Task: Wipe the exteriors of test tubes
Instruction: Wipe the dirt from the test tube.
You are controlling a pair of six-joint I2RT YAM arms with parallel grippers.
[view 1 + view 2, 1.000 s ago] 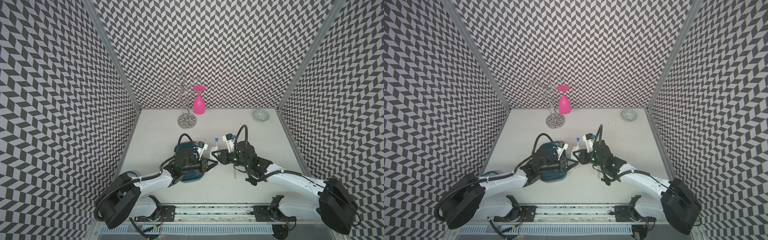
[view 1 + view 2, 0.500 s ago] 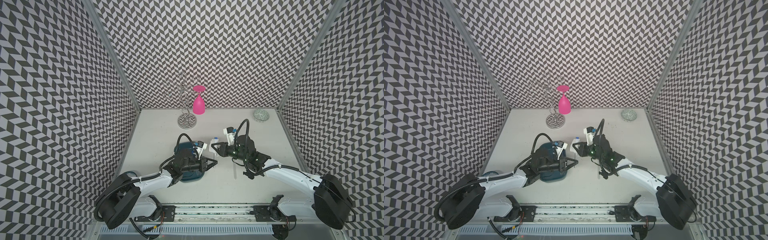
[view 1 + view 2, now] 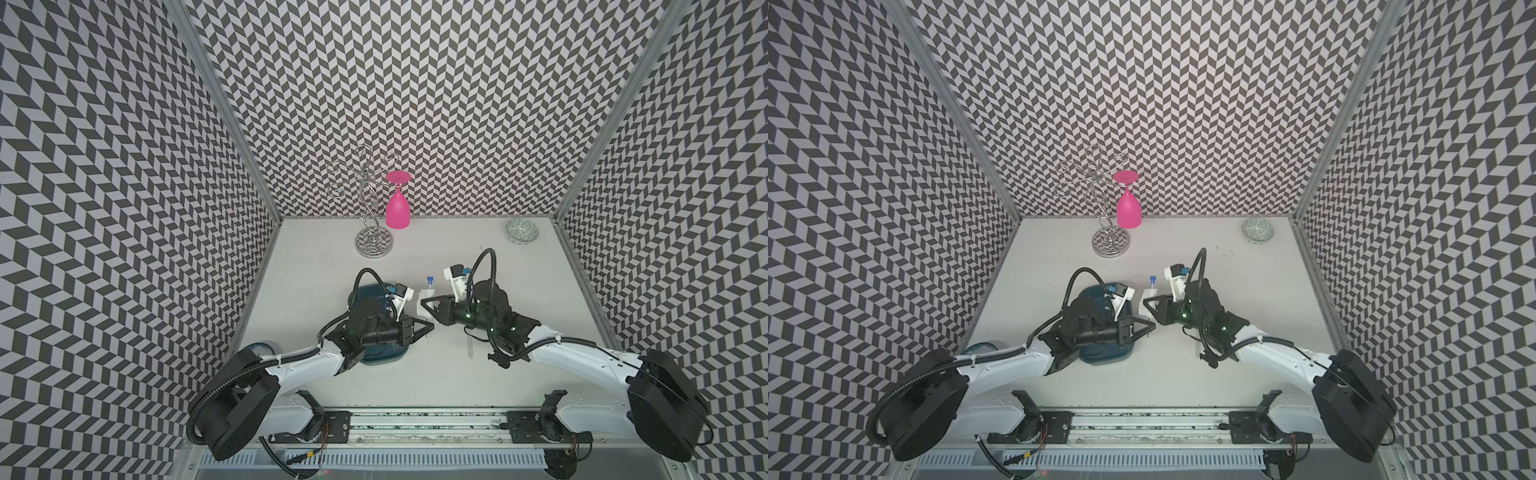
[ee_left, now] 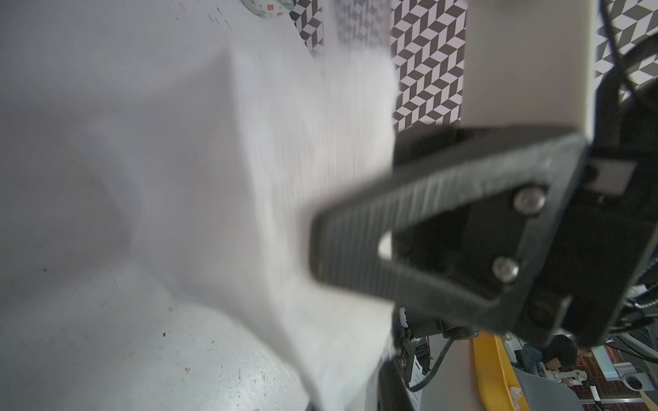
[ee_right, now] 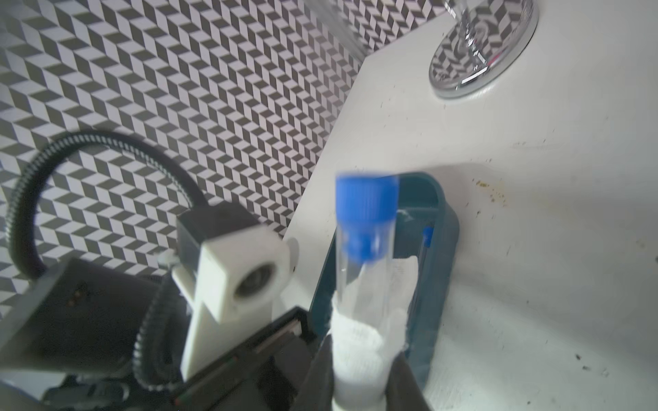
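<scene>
Enclosure: chevron-patterned walls on three sides and a white table, scuffed. At the back a wire stand carries an inverted pink glass. Neither is involved.

Left: the left arm lies over the teal tray. The left gripper is closed, its tips pointing at the right gripper and almost meeting it. Whether it pinches the lower end of the test tube cannot be told, since its wrist view is filled by blurred tissue. One more capped tube lies in the tray.

Centre: the test tube is held roughly upright just beside the tray, blue cap uppermost. The right gripper is clamped on the tissue wrapped round the tube's middle. The capped upper part shows bare above it.

Change noted: over the last second the right gripper slid up toward the cap and has come back down, its wrist turning. The cap and the left gripper have hardly moved. Reading: a wiping stroke along this tube is under way, not a pick or a placement. The length near the cap looks covered, but the lower length is unverified.

Right: what appears to be another tube lies on the table beneath the right arm, probably already wiped. A small patterned bowl sits at the back, well apart.
</scene>
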